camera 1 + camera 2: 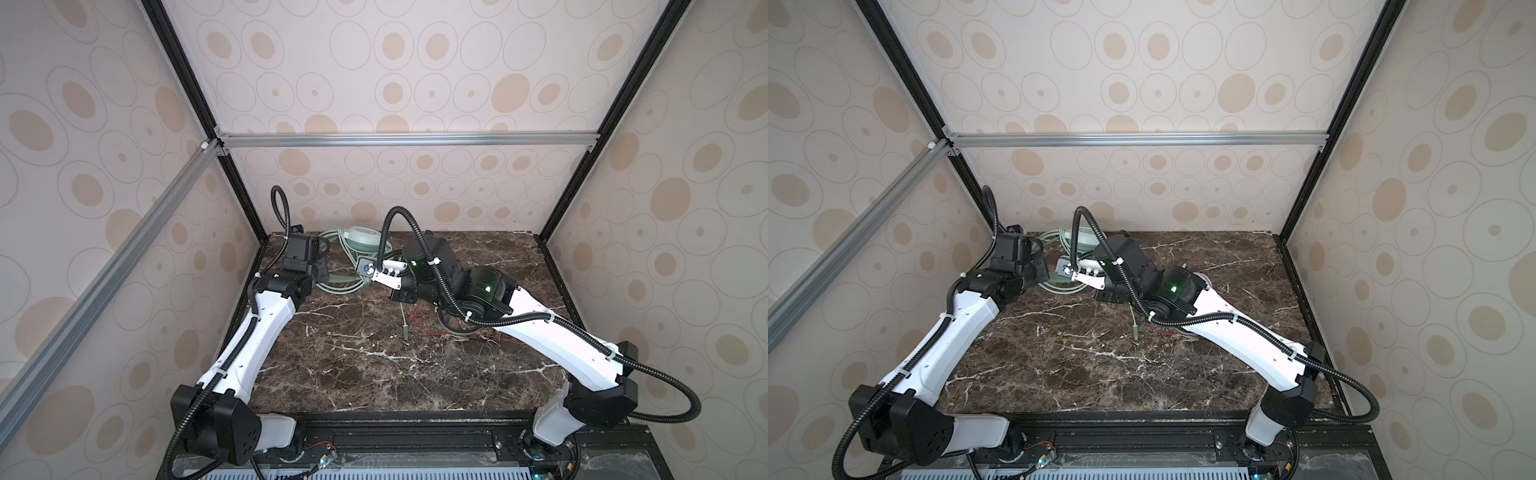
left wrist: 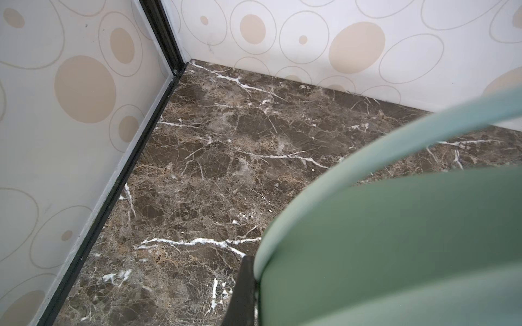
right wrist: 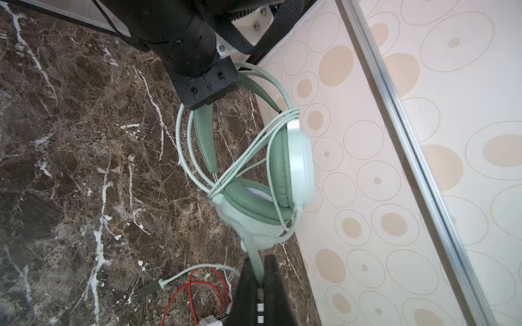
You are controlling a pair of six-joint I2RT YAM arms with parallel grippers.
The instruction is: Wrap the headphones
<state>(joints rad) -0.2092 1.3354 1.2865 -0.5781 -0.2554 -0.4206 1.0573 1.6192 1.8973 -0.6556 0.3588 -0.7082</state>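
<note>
The mint-green headphones (image 3: 299, 166) are at the back of the marble table (image 1: 374, 374), earcups (image 1: 362, 241) near the rear wall. Their pale cable (image 3: 254, 146) loops around the band and cups. Its plug (image 3: 149, 286) lies on the table. My left gripper (image 3: 210, 96) is shut on the green headband (image 2: 395, 240), with one black finger (image 2: 243, 288) against it. My right gripper (image 3: 258, 271) is shut on a thin green stalk below the lower earcup. The white-and-black headphones (image 1: 457, 328) lie mostly hidden under my right arm, their red cable (image 3: 192, 285) showing.
The rear wall (image 1: 415, 187) and the left wall (image 2: 70, 141) stand close to the green headset. Green cable loops (image 1: 336, 286) hang above the table between both wrists. The plug (image 1: 405, 330) points toward the table's middle.
</note>
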